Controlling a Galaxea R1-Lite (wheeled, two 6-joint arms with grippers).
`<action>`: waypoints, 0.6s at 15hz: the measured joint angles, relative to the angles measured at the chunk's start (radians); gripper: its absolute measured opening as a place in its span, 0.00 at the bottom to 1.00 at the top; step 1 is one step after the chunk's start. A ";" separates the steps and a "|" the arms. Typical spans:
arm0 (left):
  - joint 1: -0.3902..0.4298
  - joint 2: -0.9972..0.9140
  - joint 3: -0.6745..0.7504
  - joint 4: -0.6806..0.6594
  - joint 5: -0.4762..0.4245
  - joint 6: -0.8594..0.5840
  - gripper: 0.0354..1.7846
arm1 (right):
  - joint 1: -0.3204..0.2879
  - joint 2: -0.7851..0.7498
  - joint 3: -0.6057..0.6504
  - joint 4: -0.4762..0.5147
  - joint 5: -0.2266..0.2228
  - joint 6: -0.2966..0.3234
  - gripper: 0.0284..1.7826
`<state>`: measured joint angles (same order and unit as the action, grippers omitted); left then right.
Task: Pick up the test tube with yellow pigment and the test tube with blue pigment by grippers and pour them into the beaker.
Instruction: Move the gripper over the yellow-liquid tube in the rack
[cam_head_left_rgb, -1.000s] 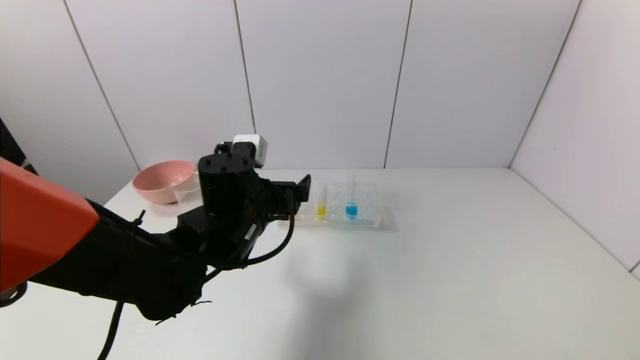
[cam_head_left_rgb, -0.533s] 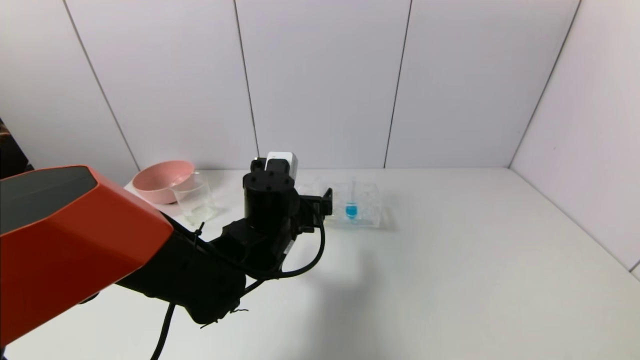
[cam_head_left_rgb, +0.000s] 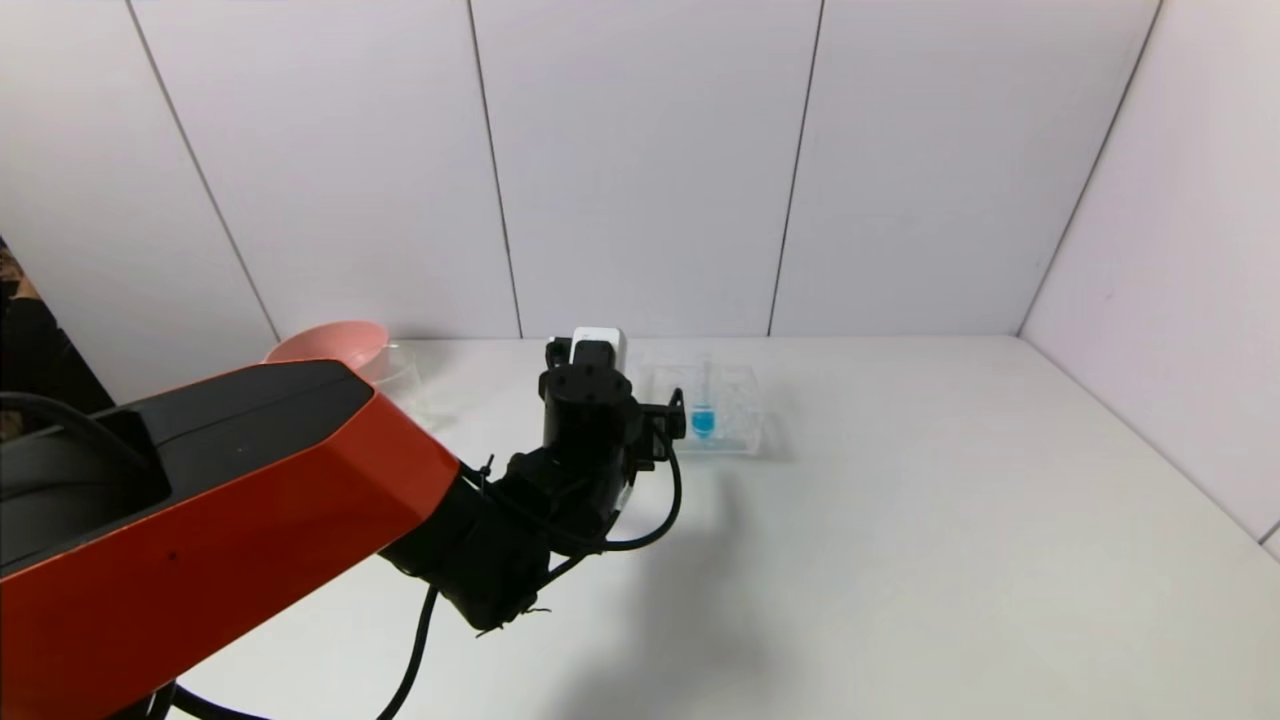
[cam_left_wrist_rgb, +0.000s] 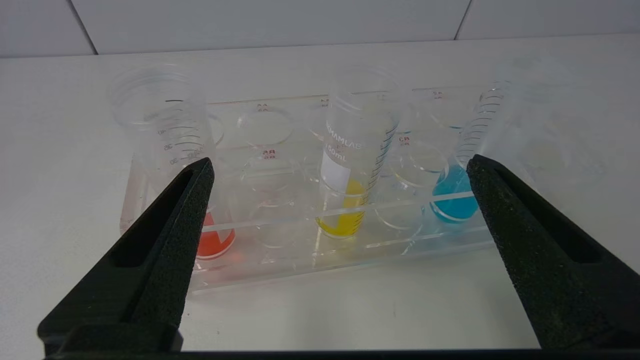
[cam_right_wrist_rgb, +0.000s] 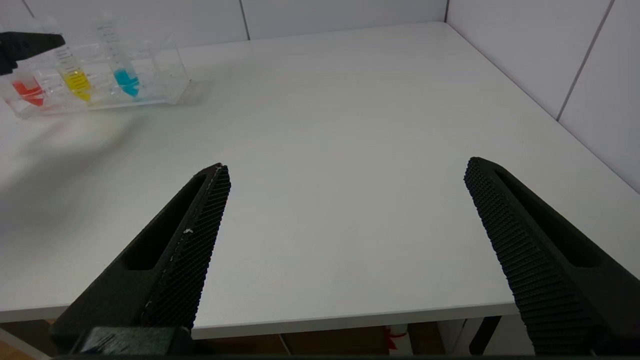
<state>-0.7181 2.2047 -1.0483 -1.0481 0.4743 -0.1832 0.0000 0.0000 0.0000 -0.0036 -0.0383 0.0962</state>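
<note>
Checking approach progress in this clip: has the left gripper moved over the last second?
Yes. In the head view the left gripper has travelled rightward across the table, toward the tube rack, and now sits, jaws open, beside the test tube with blue pigment.

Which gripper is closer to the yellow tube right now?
Left. The left gripper is open right in front of the yellow tube; the right gripper hangs open far back at the table's near edge.
</note>
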 joint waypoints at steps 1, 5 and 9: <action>0.000 0.016 -0.015 0.002 0.001 0.001 0.99 | 0.000 0.000 0.000 0.000 0.000 0.000 0.96; 0.008 0.067 -0.073 0.017 0.001 0.002 0.99 | 0.000 0.000 0.000 -0.001 0.000 0.000 0.96; 0.019 0.106 -0.136 0.037 0.001 0.004 0.99 | 0.000 0.000 0.000 0.000 0.000 0.000 0.96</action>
<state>-0.6989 2.3111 -1.1838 -1.0111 0.4753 -0.1794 0.0000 0.0000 0.0000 -0.0038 -0.0383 0.0962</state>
